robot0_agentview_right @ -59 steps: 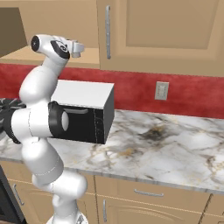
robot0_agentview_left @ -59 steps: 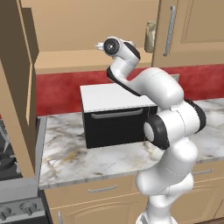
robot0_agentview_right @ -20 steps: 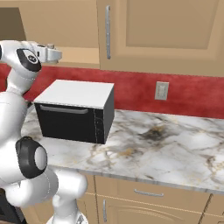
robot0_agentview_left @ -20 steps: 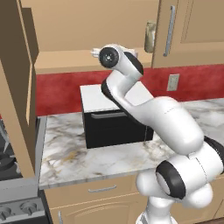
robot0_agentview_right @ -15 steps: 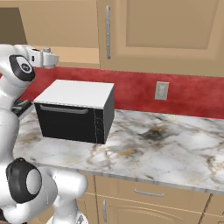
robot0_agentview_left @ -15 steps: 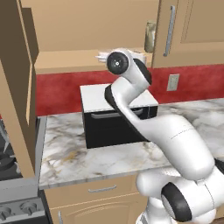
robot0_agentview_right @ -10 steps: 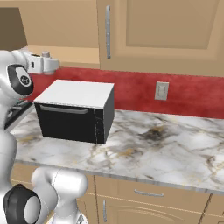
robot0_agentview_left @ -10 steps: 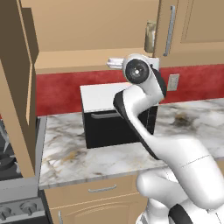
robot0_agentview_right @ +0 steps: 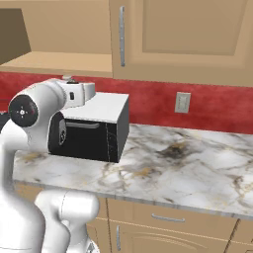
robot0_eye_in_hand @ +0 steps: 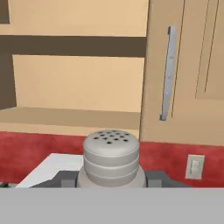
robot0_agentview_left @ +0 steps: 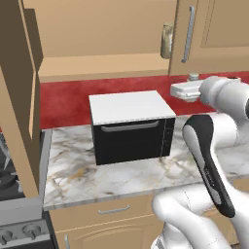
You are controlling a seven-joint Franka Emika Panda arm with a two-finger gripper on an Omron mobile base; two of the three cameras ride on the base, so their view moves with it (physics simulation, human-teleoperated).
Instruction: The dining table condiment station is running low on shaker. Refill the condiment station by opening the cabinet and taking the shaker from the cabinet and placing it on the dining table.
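The small grey shaker (robot0_eye_in_hand: 111, 157), its rounded cap dotted with holes, stands upright between my dark fingertips (robot0_eye_in_hand: 65, 179). My gripper (robot0_eye_in_hand: 111, 180) is shut on it. From the base views, the gripper (robot0_agentview_left: 187, 85) hangs above the right end of the oven, below the cabinet shelf, with the shaker cap (robot0_agentview_left: 193, 76) poking up from it. The same cap (robot0_agentview_right: 67, 78) shows above the hand (robot0_agentview_right: 75, 89). The tan cabinet's wide door (robot0_agentview_left: 17, 97) stands swung open at the left, baring its shelf (robot0_agentview_left: 107, 65). The dining table is out of view.
A black-and-white oven (robot0_agentview_left: 131, 126) sits on the marble counter (robot0_agentview_right: 173, 168) under the cabinet. An olive jar (robot0_agentview_left: 167, 41) stands at the shelf's right end. The closed door with a silver handle (robot0_eye_in_hand: 168, 72) is to the right. A wall outlet (robot0_agentview_right: 183, 102) is on the red backsplash.
The arm has swung right and down, away from the open cabinet shelf, carrying the shaker with it. The cabinet door and oven have stayed put.
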